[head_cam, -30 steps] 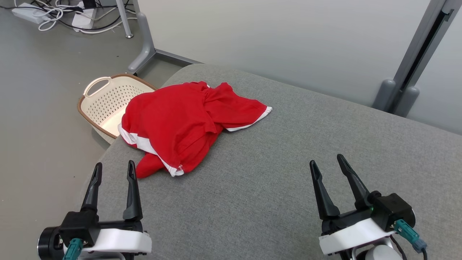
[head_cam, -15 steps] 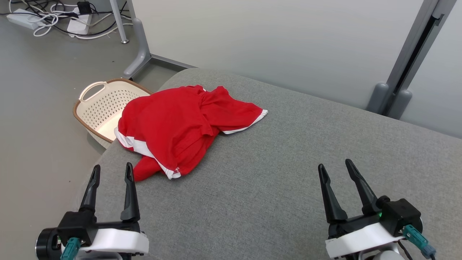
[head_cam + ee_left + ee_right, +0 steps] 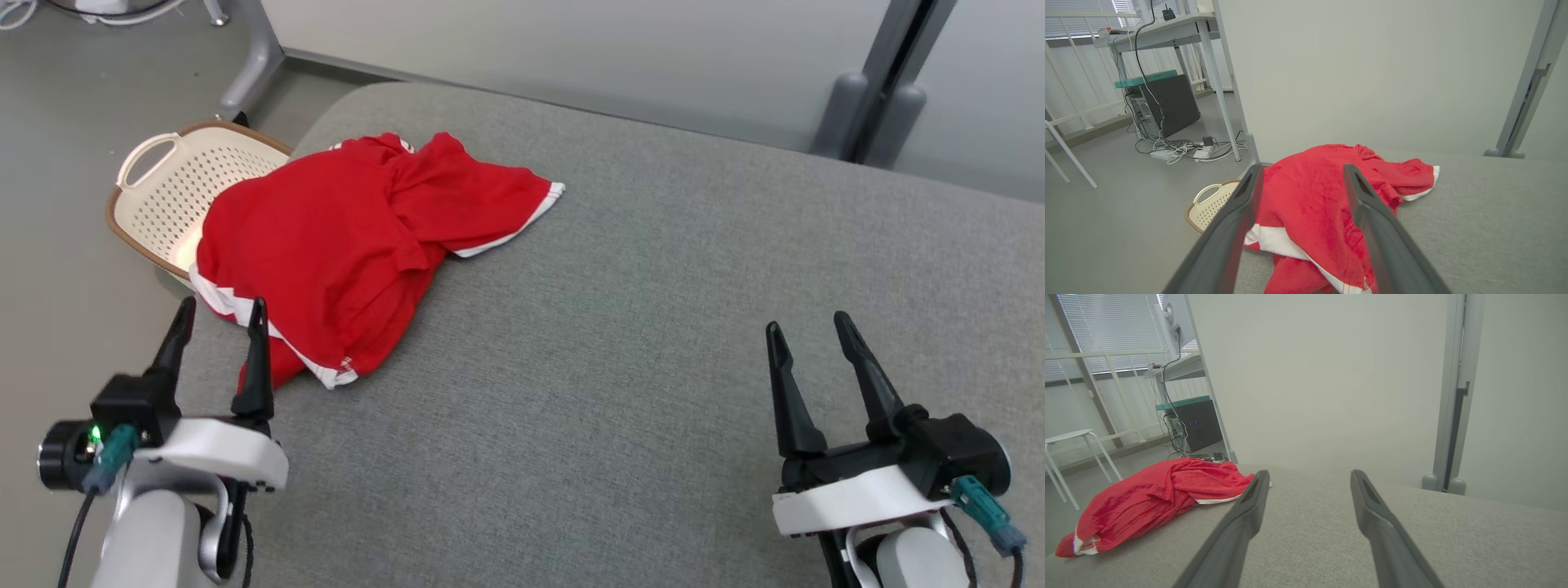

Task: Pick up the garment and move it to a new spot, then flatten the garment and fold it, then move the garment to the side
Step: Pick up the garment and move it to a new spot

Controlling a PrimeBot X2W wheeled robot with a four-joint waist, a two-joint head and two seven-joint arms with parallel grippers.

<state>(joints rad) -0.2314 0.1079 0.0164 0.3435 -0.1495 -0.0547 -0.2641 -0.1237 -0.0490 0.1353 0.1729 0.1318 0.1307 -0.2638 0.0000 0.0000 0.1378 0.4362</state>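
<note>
Left gripper (image 3: 223,302), jaws wide open, has moved up to the red garment (image 3: 326,237) at the padded surface's (image 3: 653,343) far-left corner; right gripper (image 3: 806,322) moving, also open, so pickup is likely next.

Garment (image 3: 326,245) red, white-banded edges. Cushioned surface (image 3: 653,327) heathered grey. Basket (image 3: 163,184) cream, perforated, brown rim. Floor (image 3: 49,122) grey.

the head view looks steeply down from above onto the grey cushion (image 3: 620,343). the left wrist view sits low, looking along its fingers (image 3: 1372,212) at the red garment (image 3: 1310,196) close ahead. the right wrist view, equally low, faces the wall (image 3: 1310,375), with the garment far to its left. all three views share the garment and the cushion.
</note>
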